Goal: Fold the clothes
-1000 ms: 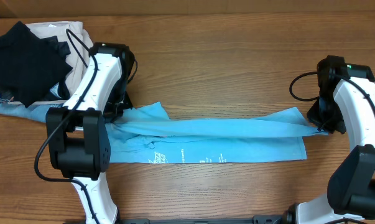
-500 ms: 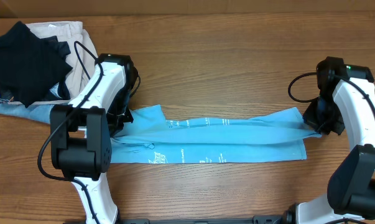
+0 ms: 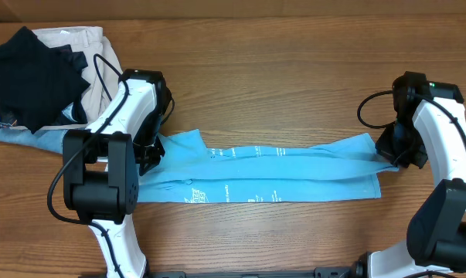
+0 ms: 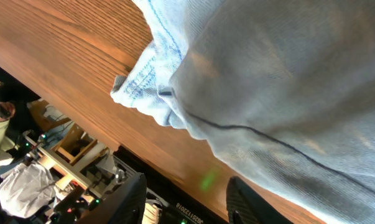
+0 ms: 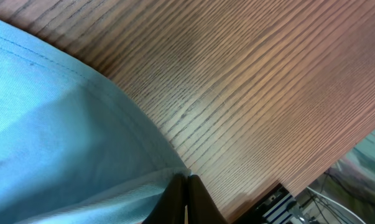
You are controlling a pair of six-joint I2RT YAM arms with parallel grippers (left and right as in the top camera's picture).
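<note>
The light sky-blue T-shirt lies as a long flat strip across the table, with white print showing on it. My left gripper is at its left end. In the left wrist view the left gripper is open with nothing between its fingers, and the shirt's cloth lies just beyond them. My right gripper is at the shirt's right end. In the right wrist view the right gripper is shut on the shirt's edge, low over the wood.
A pile at the back left holds a black garment, beige trousers and a blue cloth edge. The wooden table runs under everything. Both arm bases stand at the front edge.
The shirt was stretched taut between both grippers. It has now dropped flat with its upper fold opened, showing the print. My left gripper has let go and shifted slightly.
</note>
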